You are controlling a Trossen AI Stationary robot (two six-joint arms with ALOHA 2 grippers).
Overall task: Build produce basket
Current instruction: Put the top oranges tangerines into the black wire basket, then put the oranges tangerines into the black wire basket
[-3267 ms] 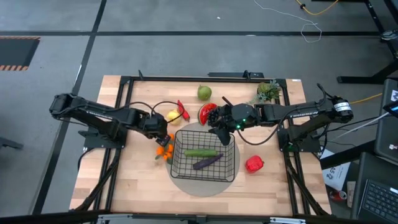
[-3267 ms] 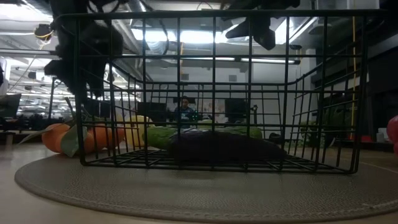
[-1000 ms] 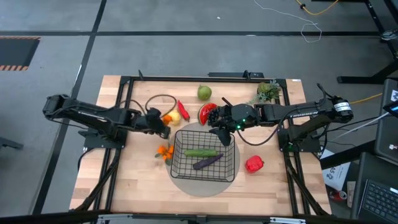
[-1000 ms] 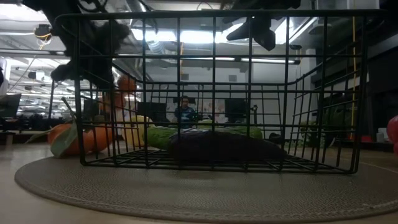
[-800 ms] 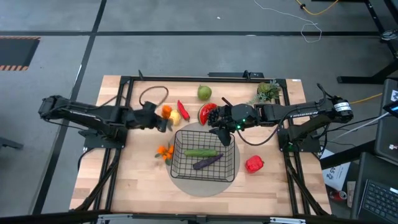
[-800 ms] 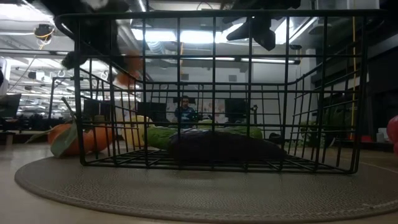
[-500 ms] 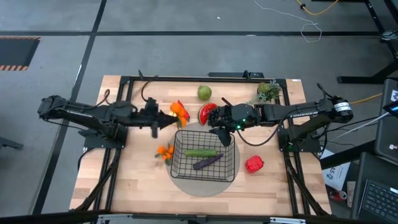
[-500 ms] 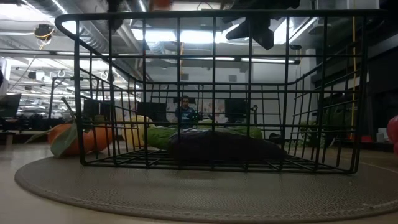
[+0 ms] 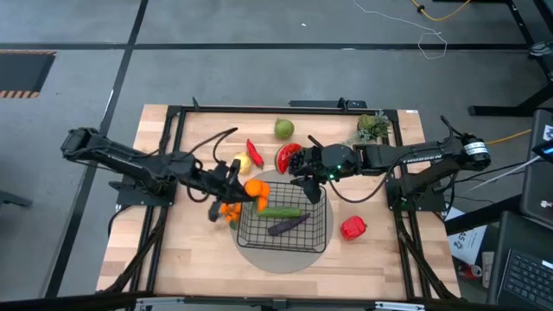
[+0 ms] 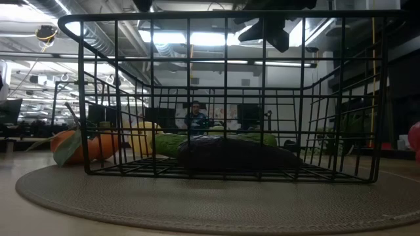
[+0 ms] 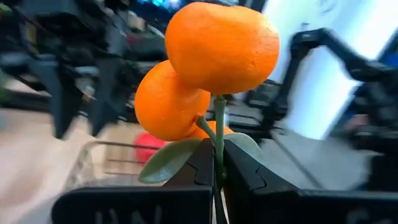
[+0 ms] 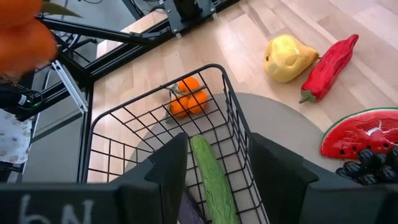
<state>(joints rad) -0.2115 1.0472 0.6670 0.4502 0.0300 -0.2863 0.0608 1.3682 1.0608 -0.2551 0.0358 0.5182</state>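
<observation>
The work surface is a light wooden table [image 9: 194, 259] edged by a black frame, standing on a grey floor with cables lying beyond its far side. A flat round grey mat [image 10: 210, 203] lies on the wood, and the black wire basket [image 9: 285, 216] stands on it; the places below are given from this basket. To its left, the left gripper [image 11: 215, 163] reaches in over the left rim, closed tight on the green stem of a sprig of oranges [image 9: 257, 189], which hangs in the air above that rim. A second cluster of oranges [image 9: 228, 210] rests on the wood just outside the left wall. Beyond the far-left corner lie a yellow fruit [image 12: 286, 57] and a red chili [image 9: 253, 151] side by side. Inside the basket lie a green cucumber [image 9: 278, 212] and a purple eggplant [image 9: 288, 225]. Past the far wall are a green pear [image 9: 283, 129], a watermelon slice [image 12: 364, 135] and dark grapes [image 12: 364, 173]. The right gripper [image 12: 214, 163] hovers over the far rim, its fingers parted and holding nothing. To the right, a red pepper [image 9: 352, 227] sits on the wood; a leafy green sprig [image 9: 373, 126] lies well beyond the far-right corner. In the low view the room behind shows ceiling lights, monitors and a seated person [image 10: 195, 117].
</observation>
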